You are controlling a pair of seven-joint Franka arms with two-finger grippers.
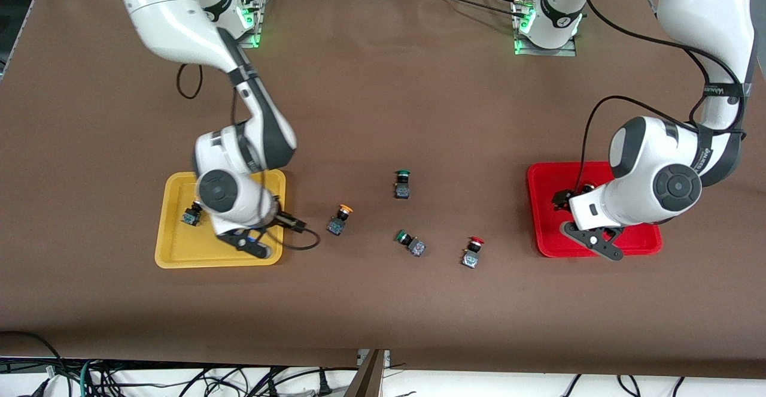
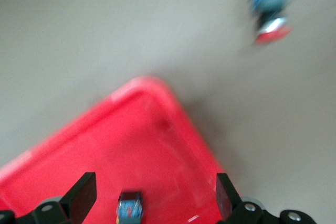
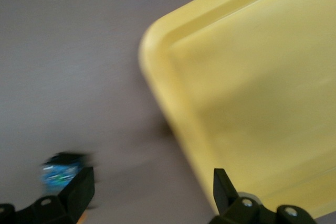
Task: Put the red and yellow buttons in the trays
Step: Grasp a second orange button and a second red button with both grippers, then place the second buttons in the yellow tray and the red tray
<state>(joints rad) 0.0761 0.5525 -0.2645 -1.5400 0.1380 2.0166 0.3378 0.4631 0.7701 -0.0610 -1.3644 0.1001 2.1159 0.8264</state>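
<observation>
My right gripper (image 1: pixel 269 220) is open and empty over the yellow tray's (image 1: pixel 179 247) edge toward the table's middle; the right wrist view shows its fingers (image 3: pixel 79 190) wide over the tray (image 3: pixel 252 103) corner. One yellow button (image 1: pixel 192 214) lies in that tray. Another yellow button (image 1: pixel 339 220) lies on the table beside it, also in the right wrist view (image 3: pixel 60 169). My left gripper (image 1: pixel 565 200) is open over the red tray (image 1: pixel 544 217). A button (image 2: pixel 129 208) lies in the tray (image 2: pixel 105 145) between its fingers (image 2: pixel 84 192), apart from them. A red button (image 1: pixel 473 252) lies on the table, also in the left wrist view (image 2: pixel 270 9).
Two green-capped buttons lie mid-table: one (image 1: pixel 402 184) nearer the robots' bases, one (image 1: pixel 410 242) beside the red button. A loose black cable (image 1: pixel 302 244) hangs from the right hand beside the yellow tray.
</observation>
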